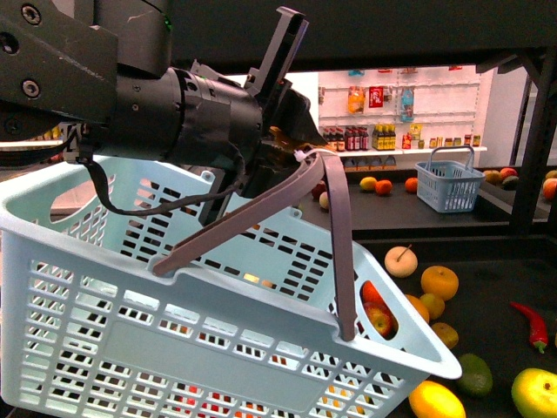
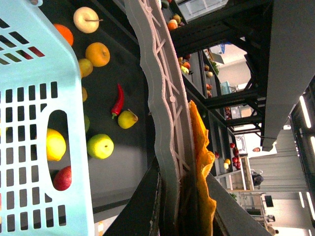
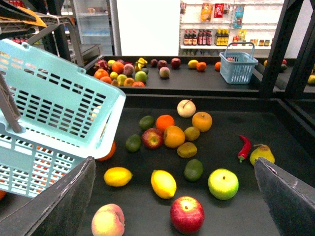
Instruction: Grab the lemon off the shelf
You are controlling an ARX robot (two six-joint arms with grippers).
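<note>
Pale blue basket (image 1: 174, 331) hogs near view, tilted, blocking most of shelf (image 1: 496, 287) from front. Left gripper (image 1: 291, 139) clamped on its grey handle (image 1: 339, 218). Lemon (image 1: 435, 402) lies on black tray, 5 o'clock off basket corner, clear of neighbours. Avocado (image 1: 474, 373) at its 1 o'clock, yellow-green apple (image 1: 535, 392) at 3, red chilli (image 1: 533, 324) further back. Right gripper (image 3: 173, 162) jaws wide apart, holding nothing. Back-wall bottles (image 1: 357, 138) too small to read, sadly.
</note>
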